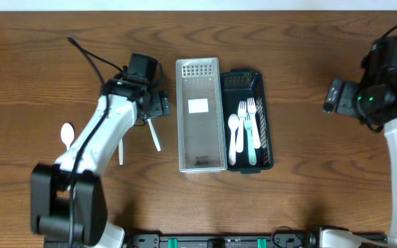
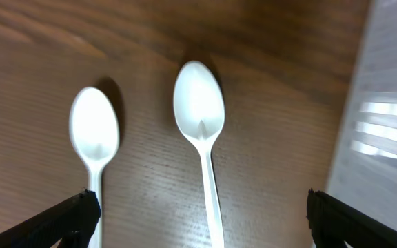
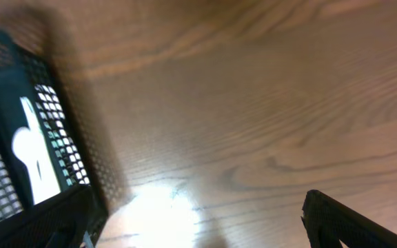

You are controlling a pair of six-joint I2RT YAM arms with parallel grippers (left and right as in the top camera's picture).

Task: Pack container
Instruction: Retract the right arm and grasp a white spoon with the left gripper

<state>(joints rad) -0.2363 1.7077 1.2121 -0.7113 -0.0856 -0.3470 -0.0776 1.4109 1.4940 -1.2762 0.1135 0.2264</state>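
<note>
Two white plastic spoons lie side by side on the wood in the left wrist view, one [image 2: 94,131] at the left and one [image 2: 198,110] in the middle. My left gripper [image 2: 200,204] is open just above them, and the middle spoon's handle runs between its fingers. In the overhead view that gripper [image 1: 156,107] hides the bowls and only the handles stick out. The clear white container [image 1: 200,114] stands beside the black basket [image 1: 262,117], which holds a white spoon [image 1: 233,134] and three forks [image 1: 251,131]. My right gripper [image 1: 331,96] is open and empty, off to the right of the basket.
A third white spoon [image 1: 67,134] lies at the left of the table beside my left arm. In the right wrist view the black basket's mesh wall [image 3: 67,148] sits at the left, with bare wood under the open gripper [image 3: 195,200].
</note>
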